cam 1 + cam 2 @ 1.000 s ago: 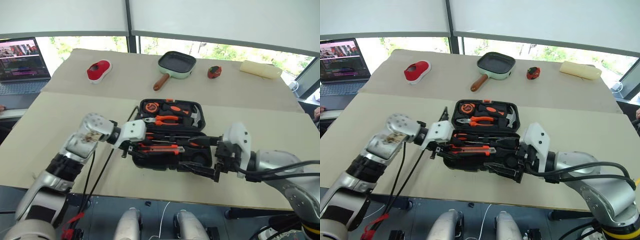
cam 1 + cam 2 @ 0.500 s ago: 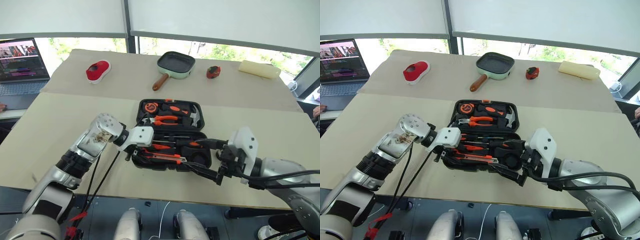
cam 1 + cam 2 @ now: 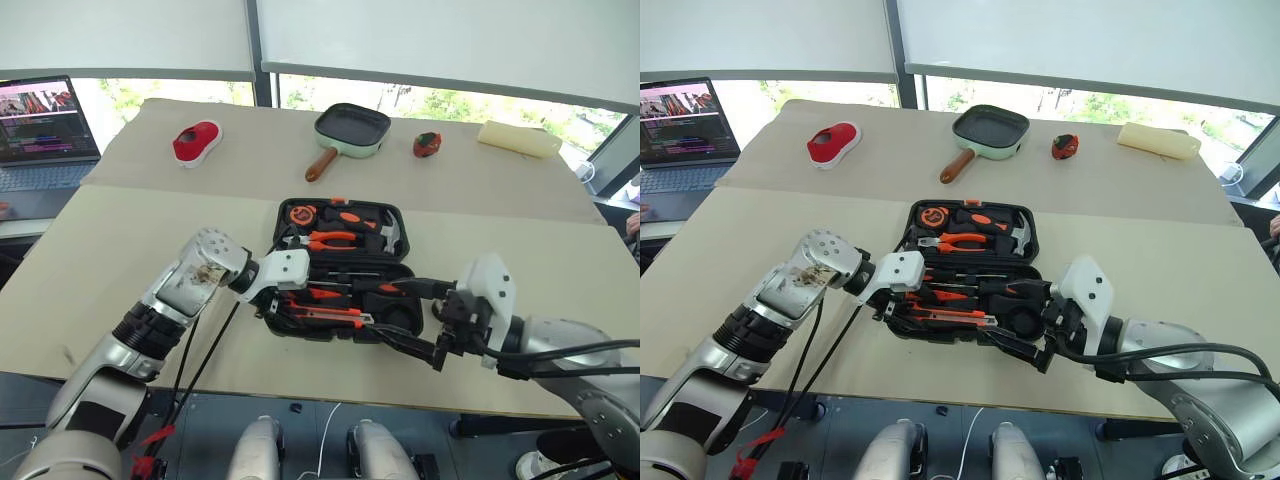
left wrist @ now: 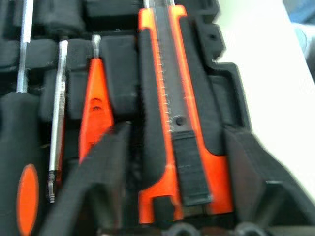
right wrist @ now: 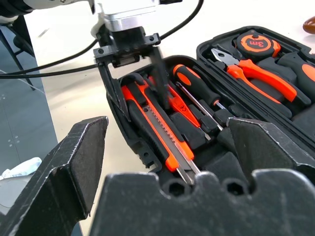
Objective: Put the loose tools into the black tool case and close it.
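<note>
tool case open mid-worktop | tape measure reads "3m" | holds utility knife, screwdrivers, pliers, hammer | left pincer spread astride knife | right pincer spread, empty

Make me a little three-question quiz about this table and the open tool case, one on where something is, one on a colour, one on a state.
1. Where does the utility knife lie?
A. in the near half of the black tool case
B. beside the laptop
C. in the pan

2. What colour is the pan's rim?
A. red
B. pale green
C. blue

3. How do the left gripper's fingers stand?
A. clamped on the pliers
B. shut on nothing
C. spread, one on each side of the knife

Answers: 1 A, the knife sits in a recess nearest the robot. 2 B, the rim is light green. 3 C, both wrist views show the fingers apart astride the knife.
</note>
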You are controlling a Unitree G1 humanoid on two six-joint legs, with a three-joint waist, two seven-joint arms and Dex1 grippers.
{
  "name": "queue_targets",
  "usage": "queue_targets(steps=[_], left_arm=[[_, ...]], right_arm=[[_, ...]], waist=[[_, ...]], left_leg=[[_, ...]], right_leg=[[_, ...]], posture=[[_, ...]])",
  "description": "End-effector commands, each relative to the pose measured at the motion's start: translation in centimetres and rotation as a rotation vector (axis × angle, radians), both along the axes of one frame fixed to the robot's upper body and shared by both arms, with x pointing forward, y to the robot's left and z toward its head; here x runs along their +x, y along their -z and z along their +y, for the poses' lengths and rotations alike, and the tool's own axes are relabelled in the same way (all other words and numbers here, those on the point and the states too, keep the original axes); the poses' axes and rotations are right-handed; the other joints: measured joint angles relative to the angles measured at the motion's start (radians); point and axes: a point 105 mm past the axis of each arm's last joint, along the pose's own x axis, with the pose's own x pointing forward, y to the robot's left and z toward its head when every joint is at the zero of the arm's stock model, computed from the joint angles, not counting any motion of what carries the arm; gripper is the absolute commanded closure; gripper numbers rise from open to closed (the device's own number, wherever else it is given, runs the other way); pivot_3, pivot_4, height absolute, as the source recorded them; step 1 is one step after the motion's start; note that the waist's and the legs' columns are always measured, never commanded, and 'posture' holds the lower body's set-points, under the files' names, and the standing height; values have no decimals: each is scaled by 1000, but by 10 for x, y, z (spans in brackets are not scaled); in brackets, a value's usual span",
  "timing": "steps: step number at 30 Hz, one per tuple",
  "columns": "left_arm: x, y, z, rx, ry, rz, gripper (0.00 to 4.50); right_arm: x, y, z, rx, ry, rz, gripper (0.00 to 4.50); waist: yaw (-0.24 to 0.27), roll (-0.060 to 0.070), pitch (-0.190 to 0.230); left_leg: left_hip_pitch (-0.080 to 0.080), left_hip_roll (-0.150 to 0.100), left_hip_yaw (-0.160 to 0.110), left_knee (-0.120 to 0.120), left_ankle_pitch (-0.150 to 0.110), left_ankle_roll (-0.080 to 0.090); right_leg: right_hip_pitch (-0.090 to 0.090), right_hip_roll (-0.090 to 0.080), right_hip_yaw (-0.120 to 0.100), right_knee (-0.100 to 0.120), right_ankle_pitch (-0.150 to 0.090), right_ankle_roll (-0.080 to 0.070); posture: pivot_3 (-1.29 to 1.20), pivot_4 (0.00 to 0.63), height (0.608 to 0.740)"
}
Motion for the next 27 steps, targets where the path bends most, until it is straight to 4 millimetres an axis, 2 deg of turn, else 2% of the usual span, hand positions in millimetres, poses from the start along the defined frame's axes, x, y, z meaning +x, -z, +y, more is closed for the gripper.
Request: queue_targets(steps=[1,5,8,18,27], left_arm=[[4,-20,9,-46,-20,-50,65],[-1,-35,26,-89,-21,-38,65],[-3,-33,32,-95,-9,-39,798],[-8,-19,28,-80,31,-55,4478],[-9,15,35,70,50,-71,4478]], right_arm=[[-1,-8,2,7,-17,-45,0],[0,-7,2,9,-19,-42,0],[0,-7,2,10,-20,-42,0],[1,-9,2,16,-16,-45,0],[3,-9,4,30,-7,-43,0]], waist=[[-1,0,0],[-3,0,0],[-2,0,0],[4,0,0],[2,1,0]], left_leg=[[0,0,0,0,0,0],[0,0,0,0,0,0],[0,0,0,0,0,0],[0,0,1,2,0,0],[0,0,1,2,0,0]], right_leg=[[0,0,0,0,0,0],[-1,0,0,1,0,0],[0,0,0,1,0,0],[0,0,0,1,0,0],[1,0,0,2,0,0]], posture=[[0,150,740],[0,150,740],[0,150,740],[0,150,740],[0,150,740]])
